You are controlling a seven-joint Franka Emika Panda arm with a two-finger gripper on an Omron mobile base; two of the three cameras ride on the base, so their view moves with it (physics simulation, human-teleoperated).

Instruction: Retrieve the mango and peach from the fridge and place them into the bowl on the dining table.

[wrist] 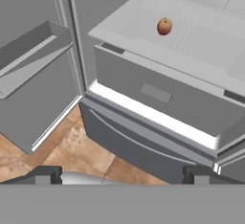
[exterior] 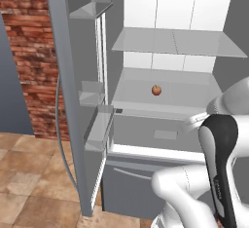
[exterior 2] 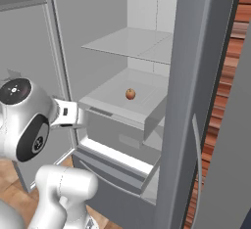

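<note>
The fridge (exterior: 127,124) stands with both doors swung open, and its white shelves are lit. On the lower glass shelf a small round orange-pink peach (exterior: 156,90) (exterior 2: 130,94) (wrist: 164,26) rests alone, near the middle. My gripper (wrist: 123,176) hangs open and empty in front of the fridge, below and left of that shelf and well short of the peach; its dark fingertips (wrist: 47,174) stand wide apart. The mango, the bowl and the dining table are out of view.
The left door (exterior: 73,100) carries several bins (exterior: 99,124) and reaches toward me. The right door (exterior 2: 196,105) stands close on the right. A grey crisper drawer (wrist: 162,94) sits under the shelf, with the bottom freezer drawer (wrist: 143,141) below it. There is a brick wall (exterior: 29,51) at left.
</note>
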